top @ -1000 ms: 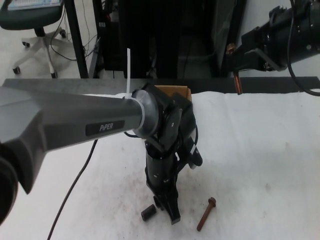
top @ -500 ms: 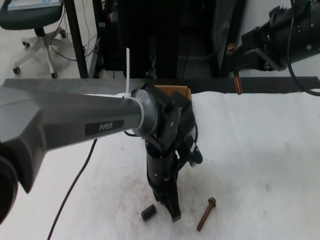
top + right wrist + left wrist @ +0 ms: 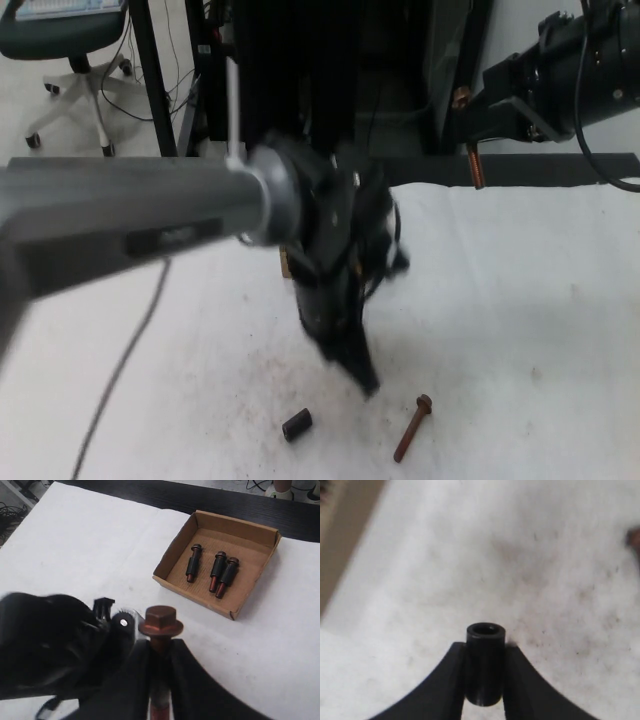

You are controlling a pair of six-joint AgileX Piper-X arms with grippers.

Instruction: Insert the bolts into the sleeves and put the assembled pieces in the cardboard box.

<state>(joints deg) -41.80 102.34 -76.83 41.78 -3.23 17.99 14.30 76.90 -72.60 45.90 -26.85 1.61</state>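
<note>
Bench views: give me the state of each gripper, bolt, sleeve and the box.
Left gripper: shut on a black cylindrical sleeve, bore empty.
Right gripper: shut on a copper hex-head bolt.
Brown cardboard box: open, three assembled pieces lying inside.
Loose black sleeve: lying on bench.
Loose copper bolt: lying bare, apart from it.
</note>
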